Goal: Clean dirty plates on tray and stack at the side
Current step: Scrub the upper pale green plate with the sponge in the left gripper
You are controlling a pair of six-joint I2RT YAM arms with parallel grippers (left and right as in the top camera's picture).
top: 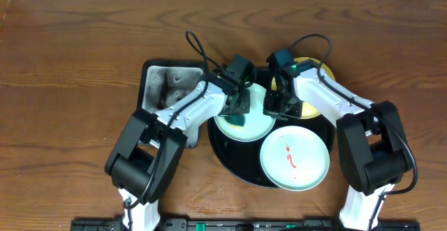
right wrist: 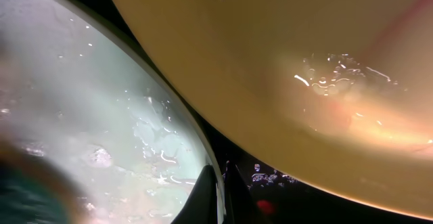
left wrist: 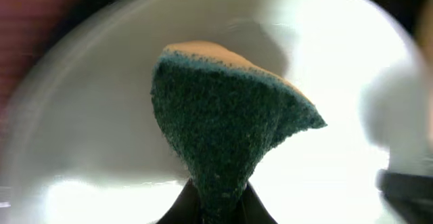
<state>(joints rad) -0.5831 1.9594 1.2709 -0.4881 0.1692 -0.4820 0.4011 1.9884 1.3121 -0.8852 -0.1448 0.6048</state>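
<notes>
The black tray holds three plates. My left gripper is shut on a green sponge with a yellow back and presses it on the left light blue plate. That plate fills the left wrist view. My right gripper is shut on this plate's right rim; the plate's surface looks wet. The pale yellow plate lies at the back right, also in the right wrist view. The front light blue plate carries a red smear.
A grey rectangular metal tray stands left of the black tray, behind my left arm. Brown wooden table surrounds both. The black tray floor shows between the two plates.
</notes>
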